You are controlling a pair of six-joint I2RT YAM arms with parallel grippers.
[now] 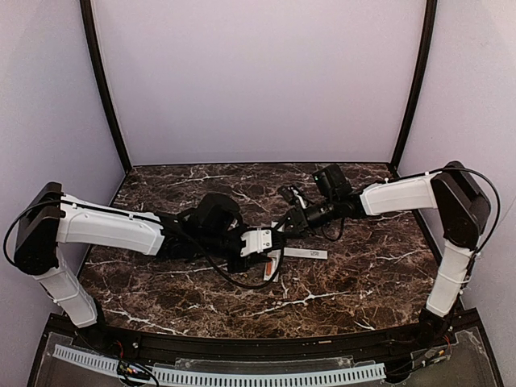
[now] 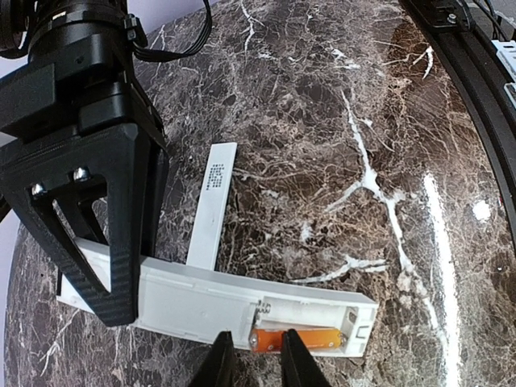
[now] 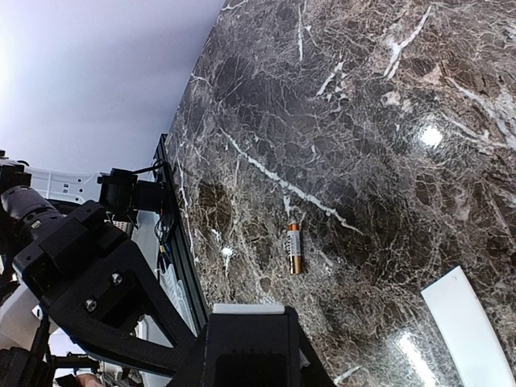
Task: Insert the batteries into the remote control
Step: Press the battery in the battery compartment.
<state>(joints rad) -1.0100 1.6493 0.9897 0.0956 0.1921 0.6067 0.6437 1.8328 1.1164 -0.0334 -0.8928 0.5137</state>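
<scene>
batteries: the seated battery (image 2: 294,339) lies in the near row of the recess on the remote control (image 2: 210,294), long axis along the remote's. the far row beside it shows only a spring and looks empty. the loose battery (image 3: 295,250) lies flat on the marble table (image 2: 363,121), well apart from the remote. only your right wrist view shows it, and you cannot place it in the top view.

remote: back up on the table between your arms, cover strip (image 2: 214,201) just beyond it.

right gripper (image 2: 133,278): clamped across the remote's end away from the recess, fingers pointing down, so it is busy.

left gripper (image 2: 258,367): low over the near edge of the recess, fingertips narrowly apart, one overlapping the seated battery. whether it grips or only presses, you cannot tell.

judgement: the fetch falls to your left arm. the loose battery must end up parallel to the seated one.
</scene>
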